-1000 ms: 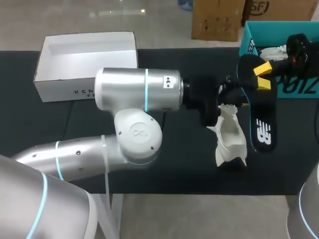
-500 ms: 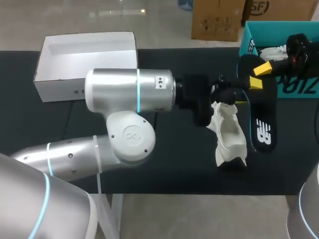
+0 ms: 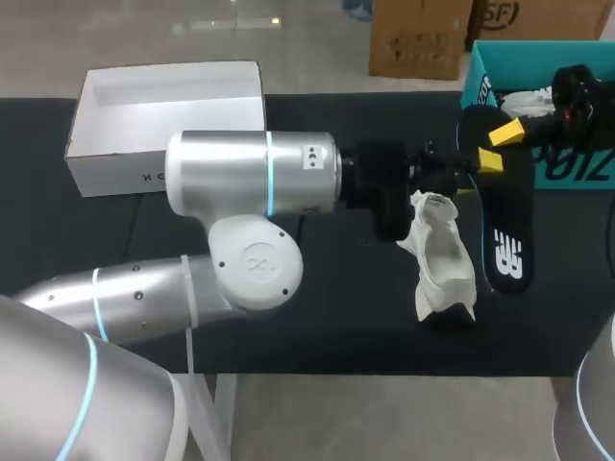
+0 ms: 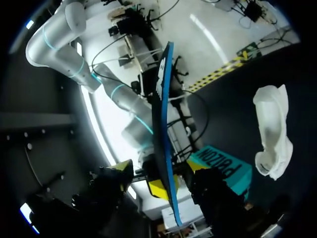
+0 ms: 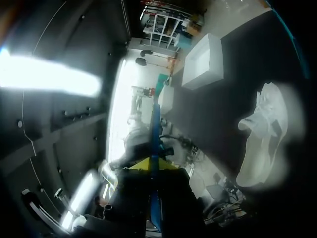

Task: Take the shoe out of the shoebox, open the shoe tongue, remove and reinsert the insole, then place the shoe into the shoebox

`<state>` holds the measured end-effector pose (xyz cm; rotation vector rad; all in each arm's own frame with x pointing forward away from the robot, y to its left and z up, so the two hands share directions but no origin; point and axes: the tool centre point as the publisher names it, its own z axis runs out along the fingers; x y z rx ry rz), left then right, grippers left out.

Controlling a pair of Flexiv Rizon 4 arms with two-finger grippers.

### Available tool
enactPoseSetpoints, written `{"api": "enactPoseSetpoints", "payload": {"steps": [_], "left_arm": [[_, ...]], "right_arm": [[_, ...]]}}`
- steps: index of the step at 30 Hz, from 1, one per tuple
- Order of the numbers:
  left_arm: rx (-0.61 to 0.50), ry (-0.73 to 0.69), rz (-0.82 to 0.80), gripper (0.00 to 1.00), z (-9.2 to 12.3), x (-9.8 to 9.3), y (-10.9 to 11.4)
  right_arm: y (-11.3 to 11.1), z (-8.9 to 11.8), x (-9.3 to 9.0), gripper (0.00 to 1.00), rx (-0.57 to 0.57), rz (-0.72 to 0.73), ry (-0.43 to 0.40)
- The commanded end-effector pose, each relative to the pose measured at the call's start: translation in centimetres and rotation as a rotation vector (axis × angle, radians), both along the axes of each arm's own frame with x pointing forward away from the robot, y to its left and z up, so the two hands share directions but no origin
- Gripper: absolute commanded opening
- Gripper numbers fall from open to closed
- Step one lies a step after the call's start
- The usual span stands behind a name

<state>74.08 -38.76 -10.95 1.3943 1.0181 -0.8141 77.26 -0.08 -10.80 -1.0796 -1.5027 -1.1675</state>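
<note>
Head view: white shoe [image 3: 442, 254] lies on the dark table [image 3: 356, 317], free of both grippers. Black insole [image 3: 500, 240] is just beside it, pinched near its far end by right gripper [image 3: 498, 146], yellow tips on either face. Left gripper [image 3: 444, 178] is at the insole.

Left wrist view: fingers spread wide, insole [image 4: 161, 99] edge-on between them, untouched (shoe [image 4: 272, 131] off to one side).

Teal box [image 3: 577, 168] behind the insole. White box [image 3: 144, 158] at the far left corner, well apart.
</note>
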Motion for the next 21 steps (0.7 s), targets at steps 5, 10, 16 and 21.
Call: {"api": "enactPoseSetpoints", "payload": {"steps": [5,10,16,21], "left_arm": [[0.028,0.0,0.021,0.31,0.07,-0.23,-0.46],[0.031,-0.002,0.026,0.15,0.06,-0.32,-0.36],[0.04,0.0,0.031,0.0,-0.07,-0.52,-0.05],[0.049,0.0,0.036,0.0,-0.22,-0.62,0.29]], "right_arm": [[-0.01,0.0,-0.05,0.0,-0.004,0.0,0.001],[-0.01,0.0,-0.05,0.0,-0.004,0.0,0.001],[-0.01,0.0,-0.05,0.0,-0.004,0.0,0.001],[-0.01,0.0,-0.05,0.0,-0.004,0.0,0.001]]}}
